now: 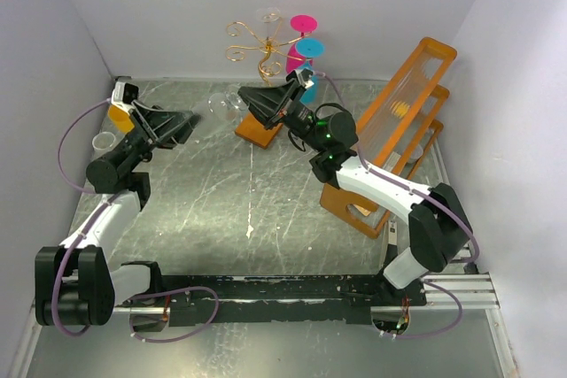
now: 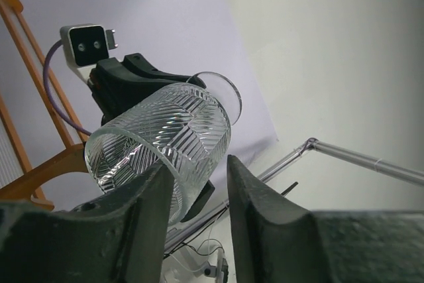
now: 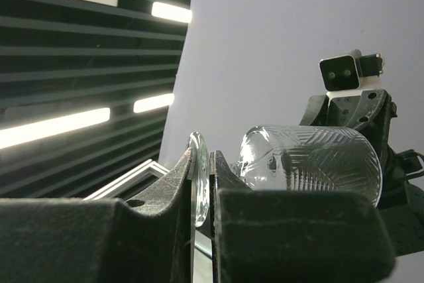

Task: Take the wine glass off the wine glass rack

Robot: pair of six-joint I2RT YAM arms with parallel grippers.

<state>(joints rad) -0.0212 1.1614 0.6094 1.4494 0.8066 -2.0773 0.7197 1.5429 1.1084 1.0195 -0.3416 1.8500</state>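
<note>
Two claws are on the wine glass at this moment, which hangs on its side in the air between them, clear of the rack and just to the left of its orange base. The right claw is clamped edge-on across the thin round foot, its fingers nearly together. The left claw has its jaws half apart on either side of the patterned bowl's wall at the rim. One finger overlaps the rim and the other sits just beside the wall, but I cannot tell whether they are pressing yet. The step looks like a handover from foot to bowl. To do it well, the left claw should take the bowl gently and squarely across its widest part, because ribbed glass is slick and can crack under a hard pinch. The right claw should let go only once the bowl is plainly held, opening without twisting so that the stem takes no side load. After that the glass should be carried low and level toward the bare table, away from the rack's curled wires.
</note>
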